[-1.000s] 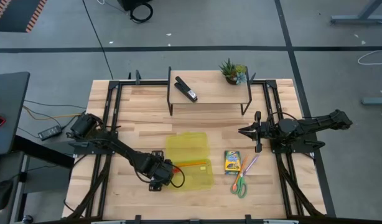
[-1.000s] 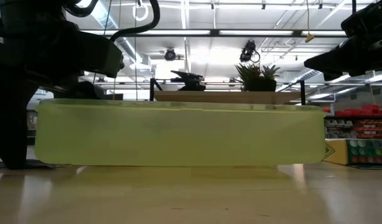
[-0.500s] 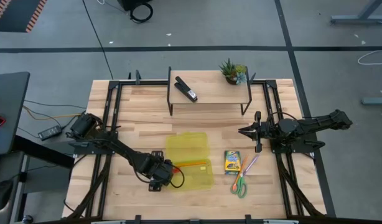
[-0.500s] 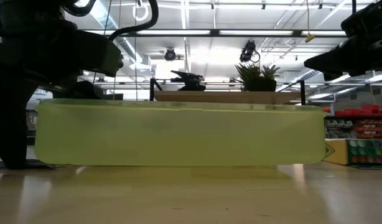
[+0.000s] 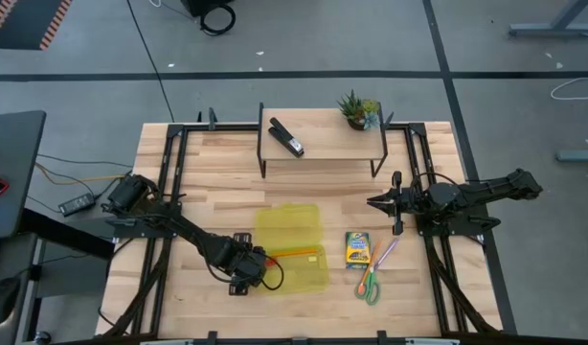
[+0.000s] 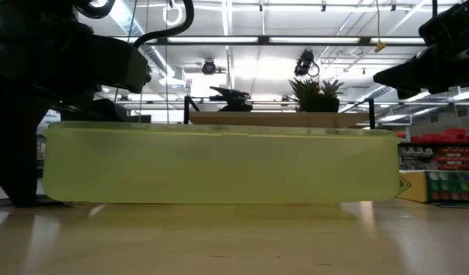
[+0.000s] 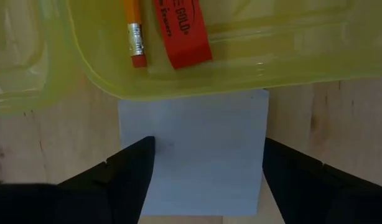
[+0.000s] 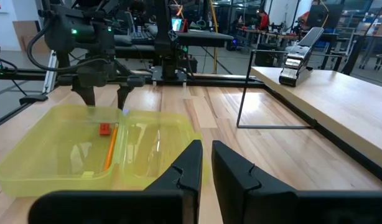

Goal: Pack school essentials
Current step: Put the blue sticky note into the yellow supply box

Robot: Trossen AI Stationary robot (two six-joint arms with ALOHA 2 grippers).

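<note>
A pale blue notepad (image 7: 194,149) lies flat on the table, one edge at the rim of the open yellow case (image 5: 294,247). My left gripper (image 7: 206,155) points down over it, open, a finger near each side edge. In the case lie an orange pencil (image 7: 134,31) and a red eraser (image 7: 181,31). The crayon box (image 5: 357,249), purple pen (image 5: 385,253) and green-handled scissors (image 5: 369,286) lie on the table right of the case. My right gripper (image 5: 373,202) waits shut at the right, level above the table. My left gripper comes at the notepad from above, pointing down, one fingertip (image 7: 144,155) at one side edge and the other at the opposite edge. Whether the fingers touch the notepad I cannot tell. The notepad lies flat on the table.
A raised wooden shelf (image 5: 323,144) at the far side carries a black stapler (image 5: 285,137) and a small potted plant (image 5: 357,108). Bare wood shows in front of the case and at the table's far left.
</note>
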